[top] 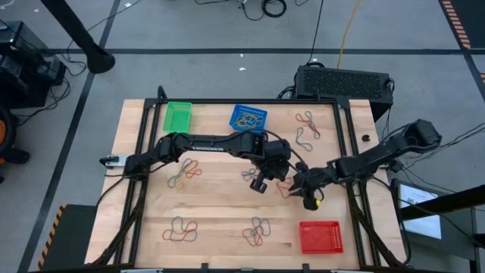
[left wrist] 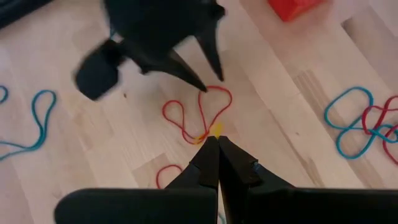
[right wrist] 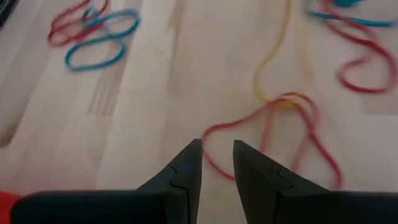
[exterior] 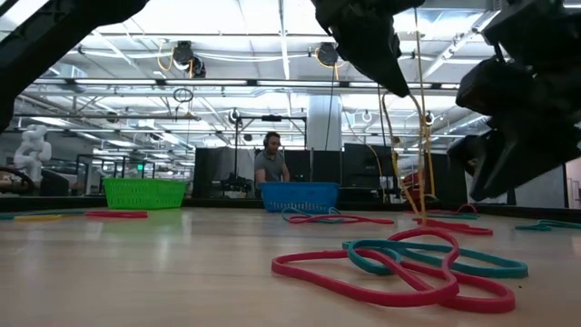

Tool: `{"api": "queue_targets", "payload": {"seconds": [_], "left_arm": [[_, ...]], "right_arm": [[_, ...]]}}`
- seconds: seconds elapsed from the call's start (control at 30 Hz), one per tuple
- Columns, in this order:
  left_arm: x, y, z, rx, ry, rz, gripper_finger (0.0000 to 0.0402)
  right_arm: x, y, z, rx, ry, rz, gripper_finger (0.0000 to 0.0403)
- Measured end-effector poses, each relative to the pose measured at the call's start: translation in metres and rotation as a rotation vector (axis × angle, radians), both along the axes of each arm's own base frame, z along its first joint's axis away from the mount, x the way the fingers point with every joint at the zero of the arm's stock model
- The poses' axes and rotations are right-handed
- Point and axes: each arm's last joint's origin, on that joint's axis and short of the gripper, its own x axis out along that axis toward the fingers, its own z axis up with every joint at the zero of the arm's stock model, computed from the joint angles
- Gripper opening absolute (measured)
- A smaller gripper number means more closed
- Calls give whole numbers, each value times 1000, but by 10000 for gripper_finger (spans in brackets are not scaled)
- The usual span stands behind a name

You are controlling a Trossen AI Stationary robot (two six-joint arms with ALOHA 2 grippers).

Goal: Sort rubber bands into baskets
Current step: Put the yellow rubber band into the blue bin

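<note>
While your left gripper [left wrist: 214, 144] pinches a yellow band [left wrist: 216, 129], its tips hide the pinch; your right gripper [right wrist: 217, 151] hangs slightly parted, empty.

Pale wooden table [top: 220, 205], planked, framed by black rails. At the far edge, green basket [top: 177, 116] and blue basket [top: 248, 117], the blue one holding bands; at the near right, red basket [top: 320, 236]. Scattered over the wood, clusters of rubber bands [top: 256, 231]: far right, centre left, centre, near left, near middle.
</note>
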Motion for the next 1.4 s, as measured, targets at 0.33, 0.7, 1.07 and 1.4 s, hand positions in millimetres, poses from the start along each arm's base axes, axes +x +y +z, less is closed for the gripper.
{"api": "queue_targets", "payload": {"seconds": [0.33, 0.7, 1.07, 1.4], "left_arm": [[-2, 0, -1, 1, 20, -1, 1], [-2, 0, -1, 4, 28, -6, 1], [-2, 3, -1, 6, 29, 0, 1], [-3, 5, -2, 7, 31, 4, 1]], "right_arm": [[12, 13, -19, -168, 49, 159, 84], [14, 13, -28, -164, 108, 164, 33], [1, 12, 5, -73, 13, 196, 1], [-23, 2, 69, 48, -342, 125, 0]]}}
